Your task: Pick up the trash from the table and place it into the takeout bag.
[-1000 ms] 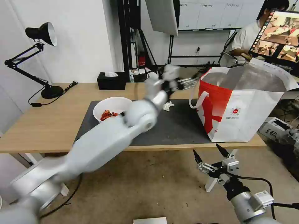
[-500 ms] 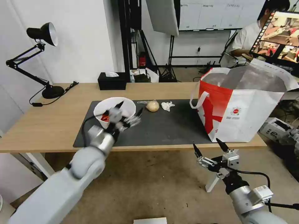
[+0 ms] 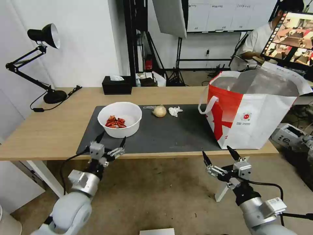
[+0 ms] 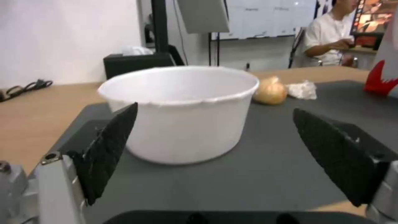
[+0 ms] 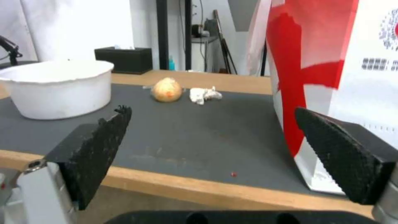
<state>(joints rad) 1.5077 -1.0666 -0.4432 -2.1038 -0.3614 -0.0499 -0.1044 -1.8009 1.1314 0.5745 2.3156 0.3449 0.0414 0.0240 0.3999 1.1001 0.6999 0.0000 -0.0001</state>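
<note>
A long light-wood counter carries a dark grey mat. At the mat's 3 o'clock end stands the takeout bag, a boxy white tote with a red pattern and foil lining, its mouth open upward and one loop handle hanging toward the mat.

At the mat's 9 o'clock end sits a white round bowl holding red scraps. Toward 12 o'clock lies a tan onion-like lump in clear wrap, and just beside it, toward the bag, a crumpled white tissue.

The left hand hovers at the counter's near edge, at 6 o'clock from the bowl, fingers spread wide and holding nothing. The right hand hovers just off the counter's near edge, at 7 o'clock from the bag, also spread and empty.

Likely risks: the bowl is wide against the left hand's spread, so a grasp at the rim could tip it and spill scraps onto the mat. The bag's tall soft wall may fold or slide if a loaded hand brushes it. The tissue is light and flat, and a pinch could miss it or nudge the lump.
</note>
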